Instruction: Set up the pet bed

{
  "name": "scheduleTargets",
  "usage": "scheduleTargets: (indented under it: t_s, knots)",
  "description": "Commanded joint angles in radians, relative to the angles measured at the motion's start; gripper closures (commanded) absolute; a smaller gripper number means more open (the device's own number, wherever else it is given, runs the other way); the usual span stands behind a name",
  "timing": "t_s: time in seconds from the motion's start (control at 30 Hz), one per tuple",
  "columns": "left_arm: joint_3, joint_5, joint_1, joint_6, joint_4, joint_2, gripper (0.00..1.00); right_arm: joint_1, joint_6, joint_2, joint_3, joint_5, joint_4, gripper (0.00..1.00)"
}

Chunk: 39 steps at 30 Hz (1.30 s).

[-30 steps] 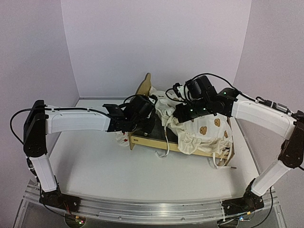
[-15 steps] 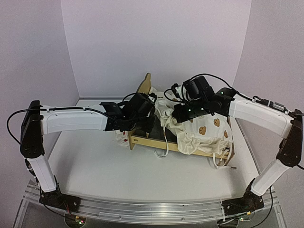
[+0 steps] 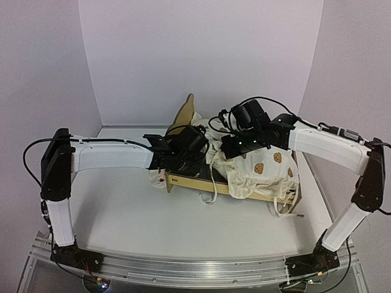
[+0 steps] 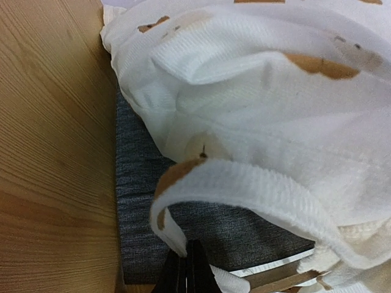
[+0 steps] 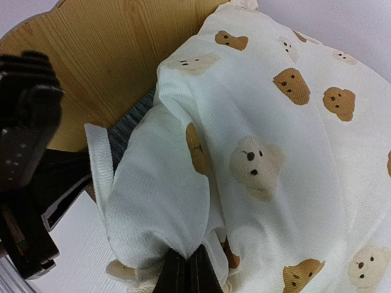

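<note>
The left claw [image 4: 187,270] is pressed together on a hem of the bear-print cushion [image 4: 275,122]. The right claw [image 5: 186,270] pinches a gathered fold of it. The pet bed [image 3: 190,179] sits directly beneath both claws on the worktop [image 3: 140,213].

No text, label, brand or number can be read in any view.

Both arms folded inward, wrists close together at mid-bench.
Left arm [image 3: 110,155] reaches toward three o'clock, left gripper [image 4: 186,268] fingers pressed together. Right arm [image 3: 324,146] reaches toward nine o'clock, right gripper [image 5: 188,268] fingers likewise closed.
</note>
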Motion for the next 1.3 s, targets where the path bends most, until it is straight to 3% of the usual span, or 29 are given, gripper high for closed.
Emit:
scheduleTargets:
  t_s: [0.0,0.2,0.47,1.0,1.27]
  knots:
    - [0.063,-0.034,0.016,-0.029,-0.036,0.040,1.00,-0.004,-0.018,0.020,0.048,0.077,0.009,1.00]
    - [0.078,0.019,0.027,-0.035,-0.024,0.066,1.00,-0.004,-0.044,0.037,0.054,0.195,0.009,1.00]
    - [0.118,0.210,0.019,-0.070,0.018,0.112,1.00,-0.004,-0.080,0.014,0.011,0.308,0.009,1.00]
    - [0.166,0.449,0.009,-0.161,0.064,0.148,1.00,-0.034,-0.099,-0.039,-0.048,0.332,0.009,1.00]
    - [0.230,0.477,-0.018,-0.204,0.037,0.147,1.00,-0.074,-0.103,-0.070,-0.063,0.326,0.010,1.00]
